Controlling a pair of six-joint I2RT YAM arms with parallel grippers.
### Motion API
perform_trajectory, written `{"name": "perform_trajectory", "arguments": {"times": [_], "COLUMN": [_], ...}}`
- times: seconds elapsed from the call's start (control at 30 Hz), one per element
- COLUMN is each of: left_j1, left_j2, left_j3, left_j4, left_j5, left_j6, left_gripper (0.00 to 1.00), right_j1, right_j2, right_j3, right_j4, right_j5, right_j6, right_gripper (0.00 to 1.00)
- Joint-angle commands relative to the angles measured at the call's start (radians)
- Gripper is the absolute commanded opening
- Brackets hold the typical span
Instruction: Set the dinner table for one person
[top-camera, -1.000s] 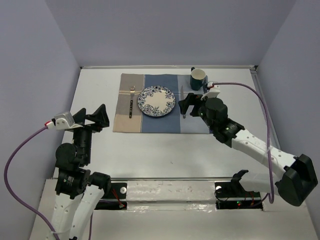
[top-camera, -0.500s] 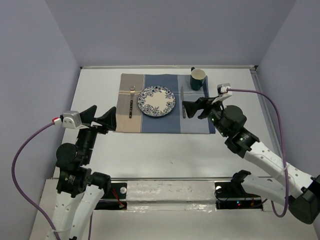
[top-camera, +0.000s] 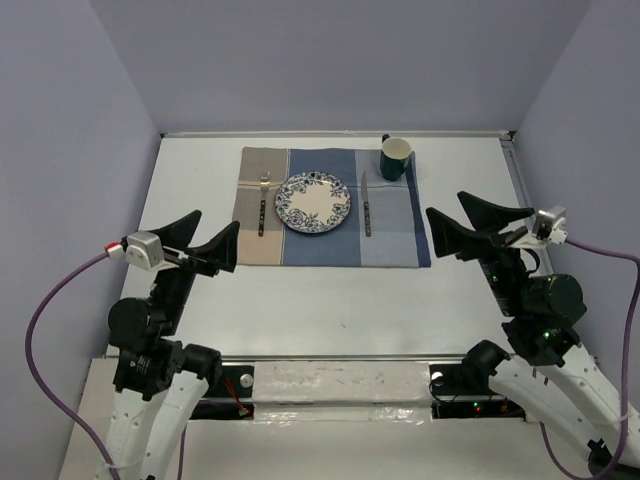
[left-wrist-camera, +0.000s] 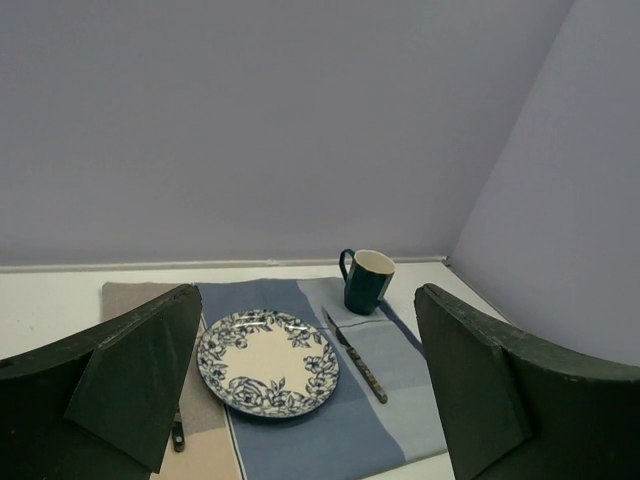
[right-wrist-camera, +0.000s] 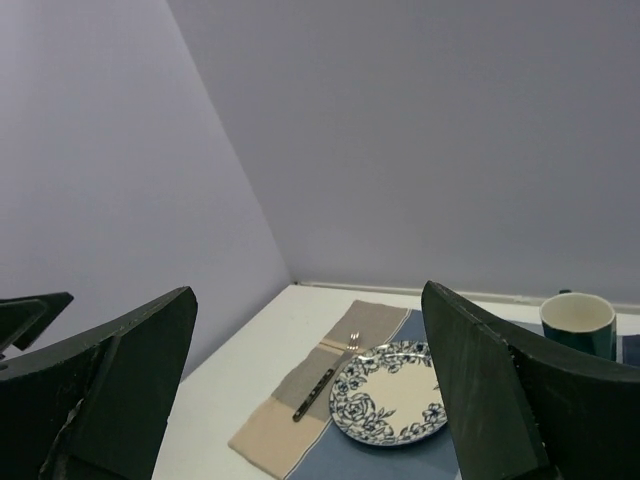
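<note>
Two claws, left claw and right claw, are hovering released, grasping nothing, above the large flat white rectangular tabletop, toward its near edge; it is judged rigid, heavy, offering no hold.

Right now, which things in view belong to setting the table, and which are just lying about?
Belonging to the job: dinner table, striped placemat, patterned plate, fork left of it, knife right of it, green mug at the placemat's far right corner.
Just lying about: nothing loose; only the arms' base rail at the near edge.
</note>
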Motion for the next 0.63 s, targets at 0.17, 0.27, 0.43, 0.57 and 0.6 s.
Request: {"name": "perform_trajectory", "arguments": {"times": [0.17,0.27,0.43,0.57,0.6], "left_j1": [0.011,0.014,0.021,0.024,0.024], "left_j2": [-0.013,-0.019,-0.021,-0.013,-0.013], "left_j3": [-0.009,-0.013,-0.014,-0.013,-0.013], "left_j4": [0.086,0.099,0.12,0.122,0.123], "left_j5": [0.073,0.081,0.092,0.099,0.101], "left_j6": [0.01,0.007,0.0,-0.006,-0.009], "left_gripper": [0.99,0.99,0.99,0.99,0.99], "right_j1": [0.01,0.01,0.01,0.01,0.01], "right_j2": [-0.063,-0.075,-0.077,-0.072,-0.069], "right_j3": [-0.046,-0.052,-0.047,-0.039,-0.039], "right_j4": [0.051,0.042,0.047,0.047,0.047], "right_j5": [0.029,0.04,0.061,0.058,0.058], "right_j6": [-0.062,-0.07,-0.088,-0.093,-0.091], "right_gripper": [1.0,1.0,1.0,1.0,1.0]}}
